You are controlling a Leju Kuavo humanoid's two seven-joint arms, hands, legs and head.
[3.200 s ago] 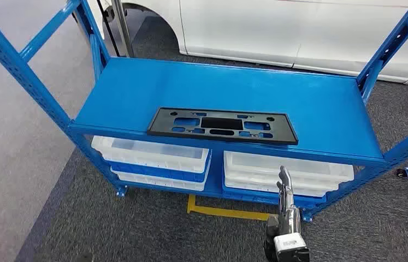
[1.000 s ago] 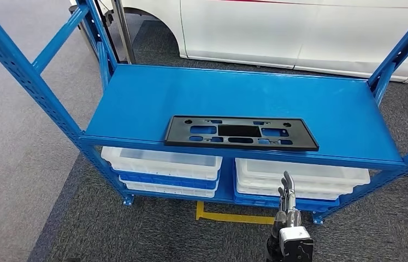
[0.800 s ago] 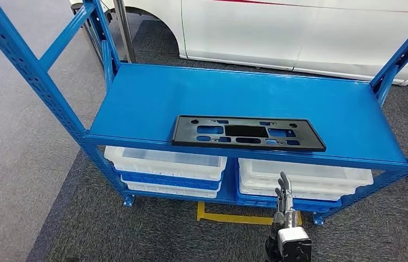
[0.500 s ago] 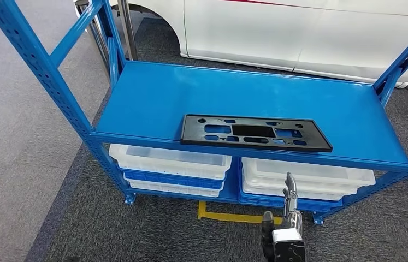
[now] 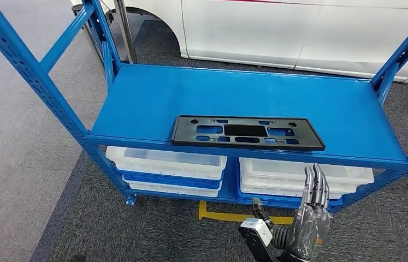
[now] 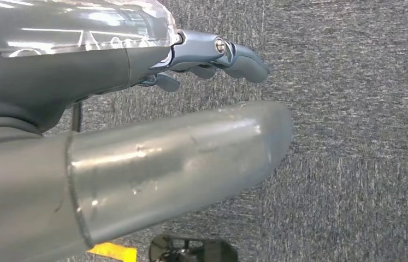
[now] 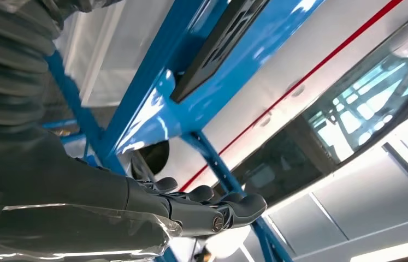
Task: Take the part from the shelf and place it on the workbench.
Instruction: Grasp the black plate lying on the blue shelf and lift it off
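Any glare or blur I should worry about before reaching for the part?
Head view: sharp and evenly lit, black part clear on the blue shelf. Right wrist view: bright ceiling light washes out one corner, and glare streaks the shelf edge. Left wrist view: left hand close and slightly soft.

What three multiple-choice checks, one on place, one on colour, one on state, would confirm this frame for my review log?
1. Where does the flat black plastic plate with cut-outs lie?
A. On the carpet
B. On the top deck of the blue metal shelf, near its front edge
C. In a lower tray

2. What colour are the shallow plastic trays on the lower level?
A. Translucent white
B. Red
C. Black

3. What is the state of the right hand?
A. Gripping the plate
B. Resting on the shelf deck
C. Holding nothing, fingers extended, below the shelf's front edge

Answers: 1 B, the plate sits flat on the deck by the front rail. 2 A, the trays look milky white against the blue frame. 3 C, the head view shows the fingers straight and clear of the plate.
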